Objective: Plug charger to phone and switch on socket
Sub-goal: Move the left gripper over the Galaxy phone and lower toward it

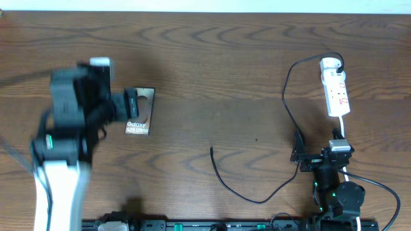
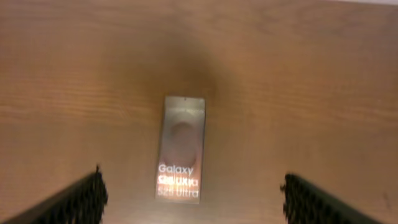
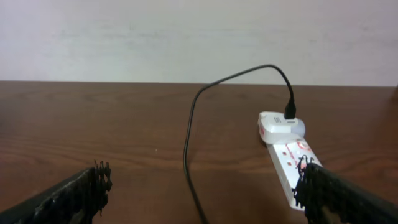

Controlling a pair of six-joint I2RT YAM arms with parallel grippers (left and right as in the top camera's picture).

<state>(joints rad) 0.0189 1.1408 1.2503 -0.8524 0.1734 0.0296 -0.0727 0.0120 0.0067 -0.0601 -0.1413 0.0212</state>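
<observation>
Overhead puts your left gripper (image 2: 193, 186) over the flat, glossy bronze-brown phone (image 1: 142, 114) with white Galaxy lettering; it lies flat toward the left edge of the brown wood-grain counter (image 1: 205, 58), about midway between the far and near edges. The left wrist view shows both fingers spread wide on either side of the phone, clear of its long edges and gripping nothing.

The long thin black charger (image 1: 257, 200) leaves a white adapter (image 3: 281, 124) seated on the small white socket (image 1: 337, 93) with red marks, near the far right corner. It loops toward the near edge, and its small plug tip (image 1: 212, 149) lies loose near the middle of the counter, well apart from the phone. Your right gripper (image 3: 202, 177) sits toward the near right corner, jaws open and empty, facing the socket.

You look to be at the opening step, settling on the phone; the phone is not plugged in yet, and you cannot tell from here whether the socket is switched on. Next, pin the phone so it cannot slide; then take the charger just behind its plug tip with the right gripper and line it up square with the phone's short edge. The port itself is not visible, so confirm which end carries it before you commit.
</observation>
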